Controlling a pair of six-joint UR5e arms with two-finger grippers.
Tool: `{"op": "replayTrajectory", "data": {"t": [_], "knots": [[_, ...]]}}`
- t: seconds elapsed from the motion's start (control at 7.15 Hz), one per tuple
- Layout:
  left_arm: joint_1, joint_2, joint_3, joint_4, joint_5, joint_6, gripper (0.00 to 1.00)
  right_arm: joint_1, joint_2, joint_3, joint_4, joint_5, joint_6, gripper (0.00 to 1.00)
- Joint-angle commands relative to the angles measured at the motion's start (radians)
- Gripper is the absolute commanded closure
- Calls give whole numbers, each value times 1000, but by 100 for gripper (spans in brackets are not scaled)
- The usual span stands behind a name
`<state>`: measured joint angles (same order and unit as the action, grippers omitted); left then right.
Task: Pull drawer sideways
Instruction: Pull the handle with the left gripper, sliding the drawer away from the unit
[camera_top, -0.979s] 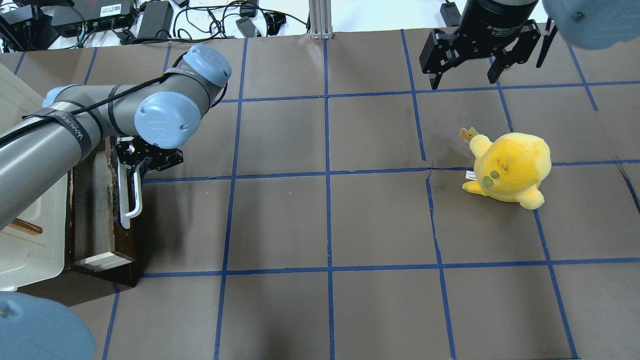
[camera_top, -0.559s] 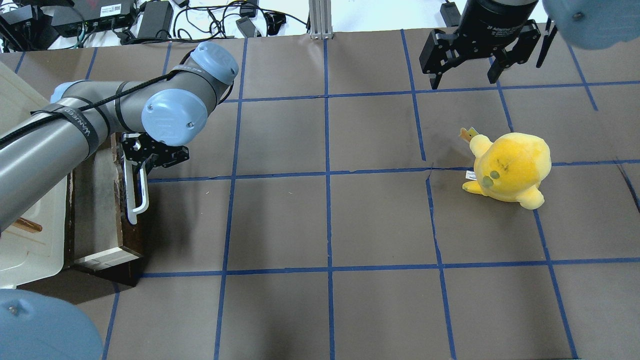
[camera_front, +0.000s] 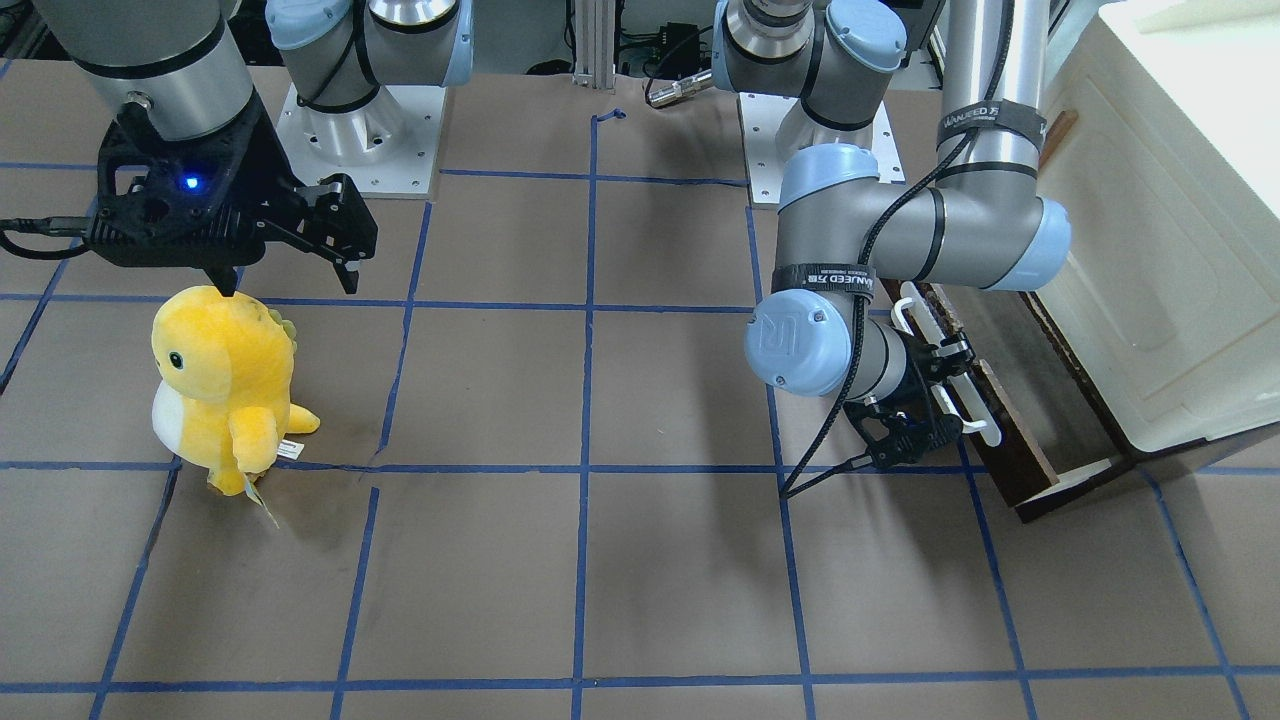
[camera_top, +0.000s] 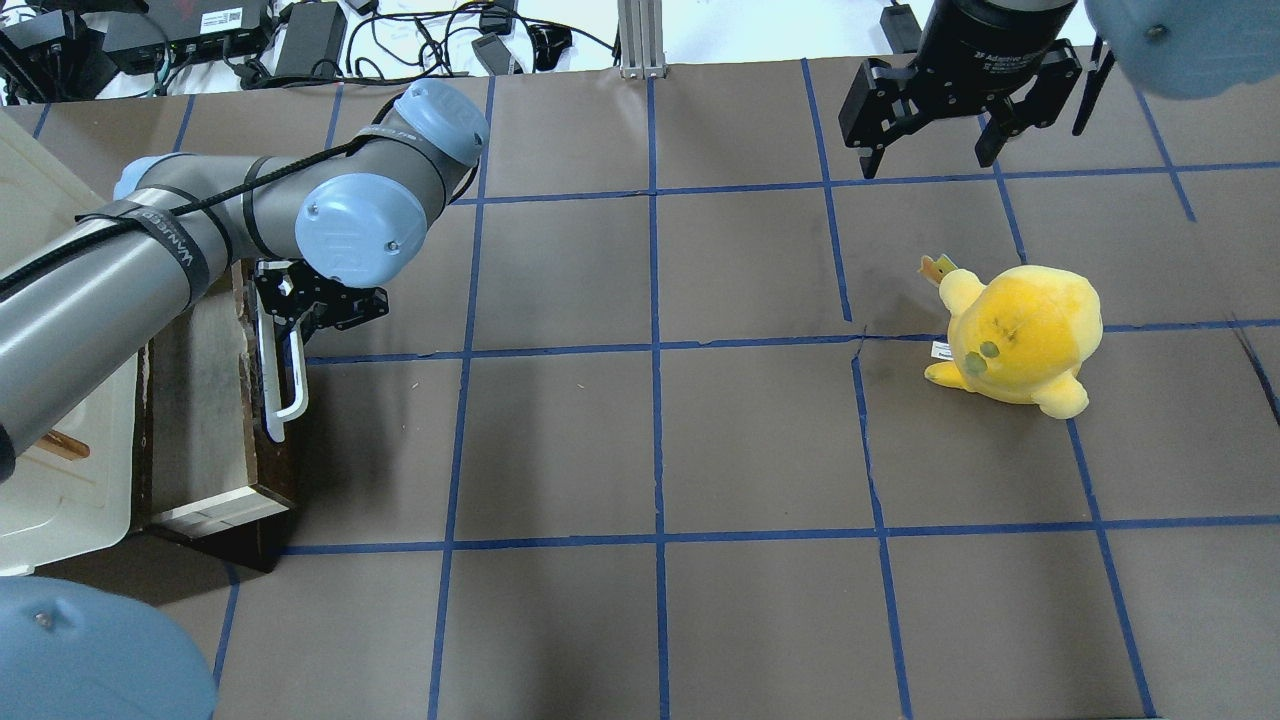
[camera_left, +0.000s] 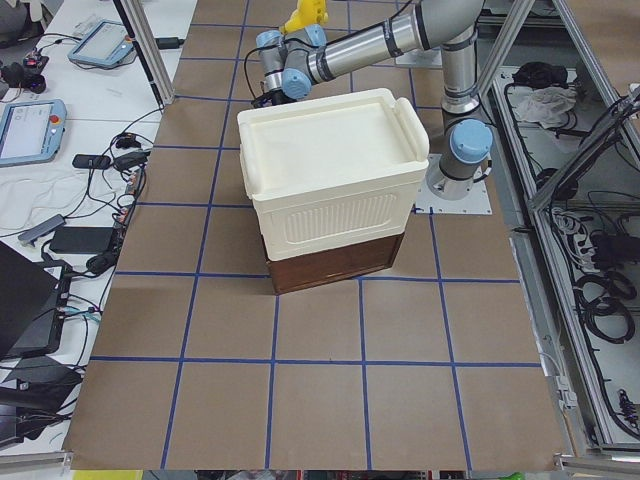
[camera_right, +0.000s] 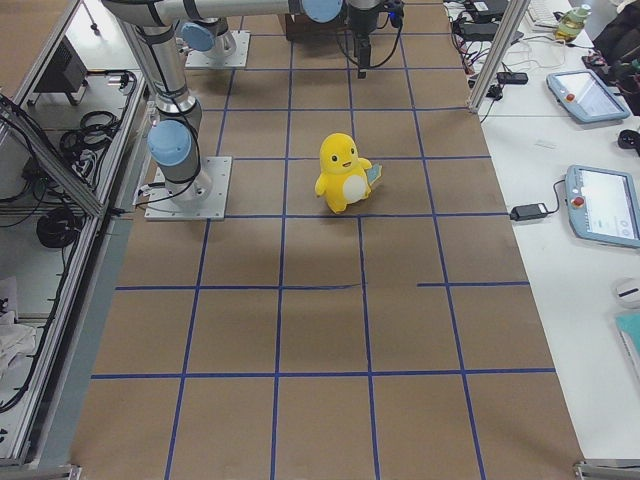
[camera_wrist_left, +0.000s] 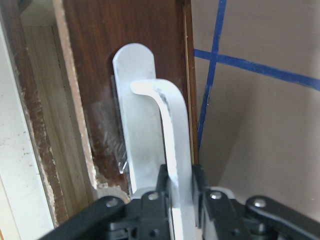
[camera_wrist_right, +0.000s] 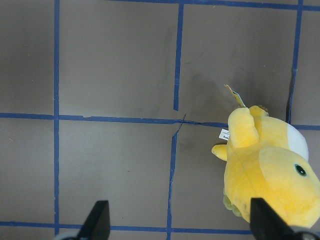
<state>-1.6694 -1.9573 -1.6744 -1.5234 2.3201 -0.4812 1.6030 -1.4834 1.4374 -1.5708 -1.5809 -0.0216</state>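
Pinching with the left claw (camera_wrist_left: 179, 182), crosswise to its long axis, the handle (camera_wrist_left: 172, 130) of the drawer (camera_top: 200, 420), partly out of the cabinet (camera_top: 60, 500) at the worktop's (camera_top: 650, 450) left end, well apart from the spread right claw (camera_top: 925, 160).

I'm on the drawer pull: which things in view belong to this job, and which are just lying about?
Job: drawer; white handle; left gripper, shut on the handle; white cabinet around the drawer.
Lying about: yellow plush toy; right gripper, open and empty.
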Motion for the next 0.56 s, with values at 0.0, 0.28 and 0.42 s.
{"op": "replayTrajectory", "data": {"t": [0.0, 0.28, 0.42], "knots": [[-3, 0, 4, -1, -1, 0, 98, 0, 0, 0, 0, 1, 0, 0], [-3, 6, 4, -26, 10, 0, 98, 0, 0, 0, 0, 1, 0, 0], [-3, 8, 2, -27, 11, 0, 98, 0, 0, 0, 0, -1, 0, 0]]}}
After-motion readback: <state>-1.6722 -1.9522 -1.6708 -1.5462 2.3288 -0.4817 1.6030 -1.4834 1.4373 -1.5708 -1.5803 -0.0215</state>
